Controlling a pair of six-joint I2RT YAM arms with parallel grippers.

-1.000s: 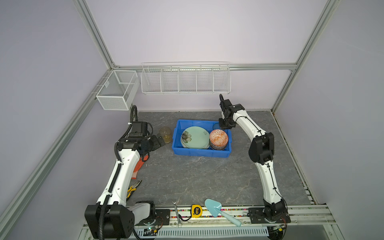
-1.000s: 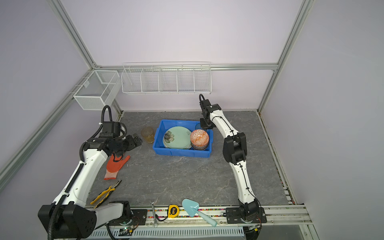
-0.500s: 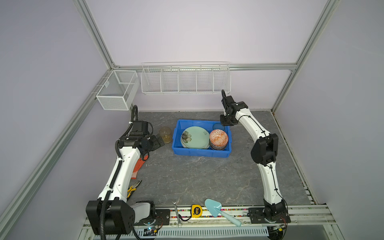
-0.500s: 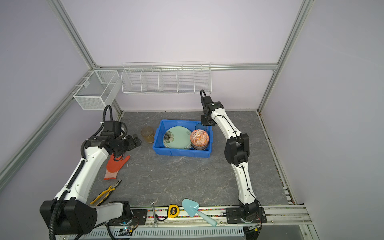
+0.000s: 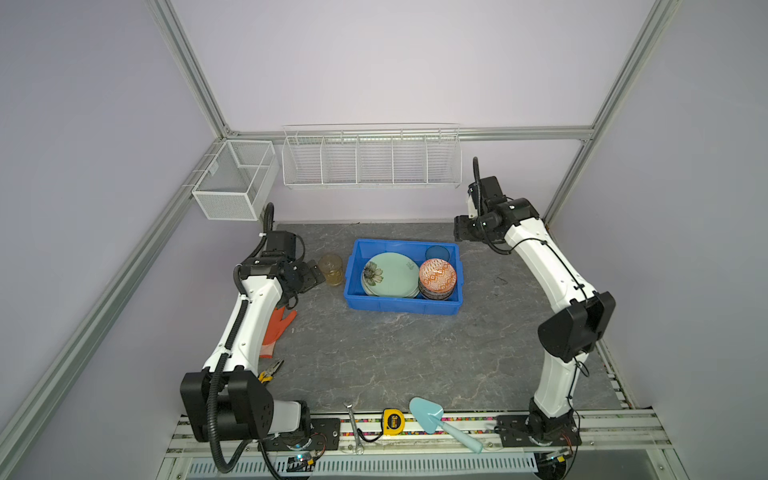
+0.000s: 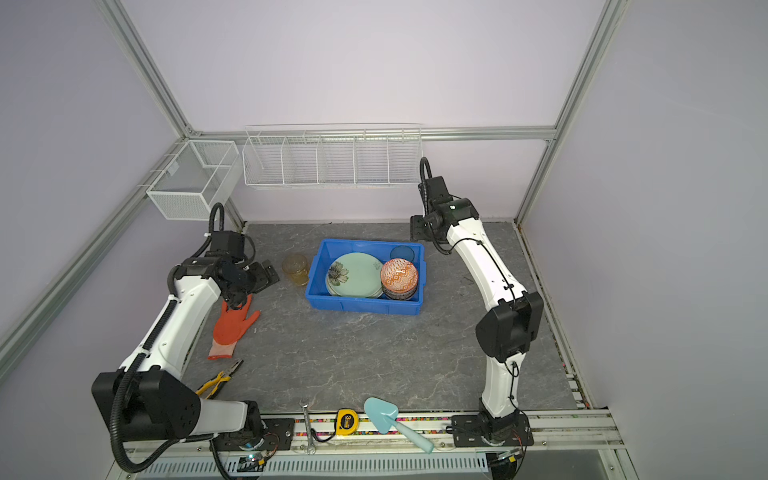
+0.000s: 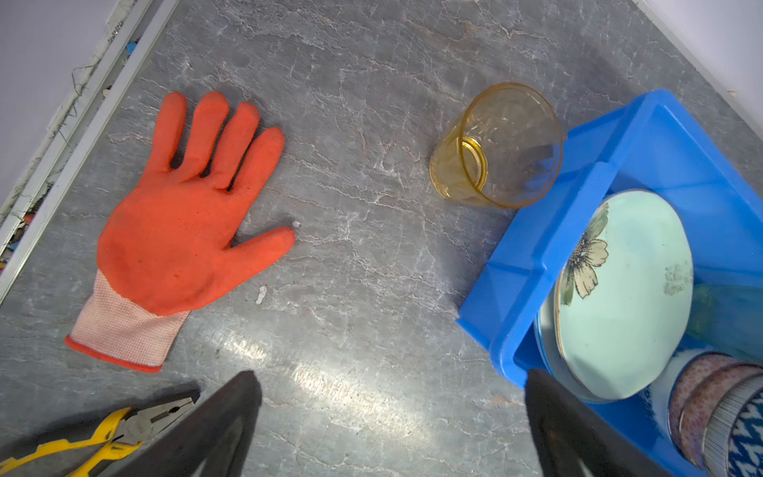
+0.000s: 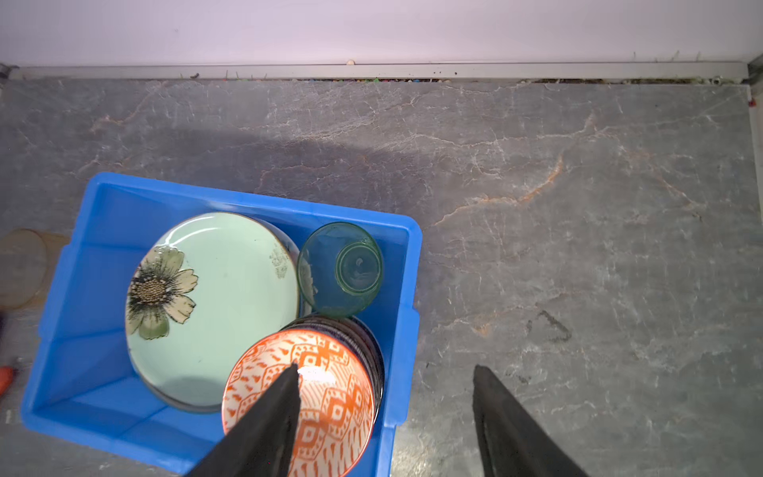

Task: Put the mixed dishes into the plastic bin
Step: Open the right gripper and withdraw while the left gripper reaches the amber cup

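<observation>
The blue plastic bin (image 5: 402,308) (image 6: 361,308) (image 7: 536,256) (image 8: 82,289) holds a pale green flower plate (image 5: 390,274) (image 6: 357,275) (image 7: 623,289) (image 8: 223,297). A stack of bowls topped by an orange-white bowl (image 5: 437,274) (image 6: 399,275) (image 8: 330,396) and a green glass cup (image 5: 437,252) (image 6: 402,252) (image 8: 342,268) are in it too. An amber cup (image 5: 331,268) (image 6: 296,268) (image 7: 499,144) stands on the table just left of the bin. My left gripper (image 5: 309,276) (image 6: 264,276) (image 7: 392,376) is open beside it. My right gripper (image 5: 461,228) (image 6: 417,228) (image 8: 386,367) hangs open and empty above the bin's far right corner.
An orange glove (image 6: 232,324) (image 7: 181,231) and yellow pliers (image 6: 218,378) (image 7: 103,437) lie under the left arm. A light-blue trowel (image 5: 432,419), a tape measure (image 5: 392,419) and a wrench (image 5: 353,424) lie at the front edge. White wire baskets (image 5: 372,158) hang on the back wall.
My right gripper has opened and lifted up and to the right, away from the bin, leaving the green cup standing inside. The left arm has shifted only slightly.
</observation>
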